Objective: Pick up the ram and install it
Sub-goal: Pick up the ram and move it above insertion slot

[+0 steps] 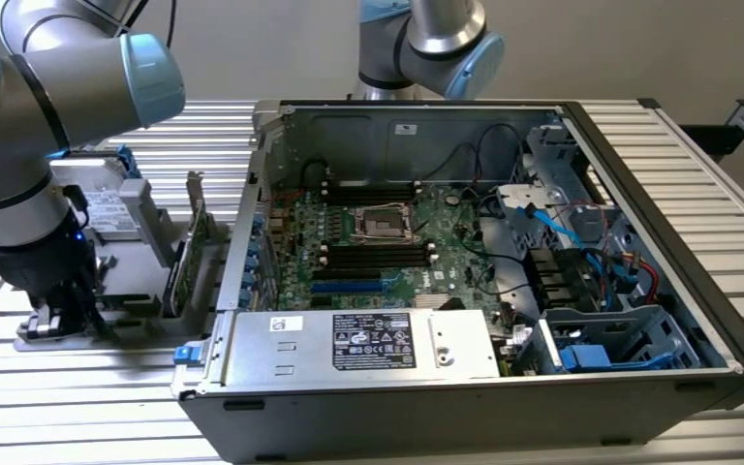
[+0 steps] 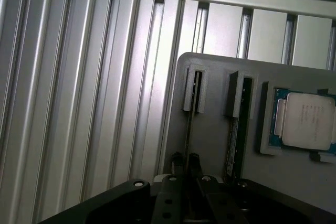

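Note:
The ram (image 2: pixel 189 124) stands on edge in a slot of the grey holder (image 2: pixel 215 77), so I see only its thin top edge. My gripper (image 2: pixel 186 162) is shut on the ram, with one dark fingertip on each side of the edge. A second stick (image 2: pixel 234 135) stands in the neighbouring slot. In the exterior view my gripper (image 1: pixel 55 315) reaches straight down into the holder (image 1: pixel 127 320) at the exterior view's left, beside the open computer case (image 1: pixel 476 262). The arm hides the ram there.
A processor chip (image 2: pixel 305 120) lies in a recess of the holder next to the sticks. A tall green card (image 1: pixel 189 252) and a silver drive (image 1: pixel 113 208) stand in the holder. The motherboard (image 1: pixel 386 237) has black memory slots (image 1: pixel 375 258). A second arm (image 1: pixel 430 39) stands behind the case.

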Motion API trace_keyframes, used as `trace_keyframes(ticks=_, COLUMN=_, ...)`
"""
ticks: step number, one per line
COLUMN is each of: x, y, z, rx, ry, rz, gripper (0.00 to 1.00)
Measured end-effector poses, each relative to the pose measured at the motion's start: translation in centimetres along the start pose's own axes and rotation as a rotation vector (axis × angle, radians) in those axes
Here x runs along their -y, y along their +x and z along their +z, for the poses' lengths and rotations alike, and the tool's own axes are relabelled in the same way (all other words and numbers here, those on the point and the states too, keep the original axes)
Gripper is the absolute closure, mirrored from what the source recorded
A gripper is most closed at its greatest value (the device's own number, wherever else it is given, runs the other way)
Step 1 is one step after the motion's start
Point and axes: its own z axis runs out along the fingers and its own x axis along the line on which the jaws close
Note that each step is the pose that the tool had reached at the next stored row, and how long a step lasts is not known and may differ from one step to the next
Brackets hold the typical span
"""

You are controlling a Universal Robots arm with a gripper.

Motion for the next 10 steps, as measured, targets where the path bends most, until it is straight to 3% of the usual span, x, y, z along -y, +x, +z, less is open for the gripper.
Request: trace_keyframes(ticks=10, x=-0.03, y=0.0, z=-0.34, rx=0.0008, ry=0.0, rz=0.008, gripper=0.85)
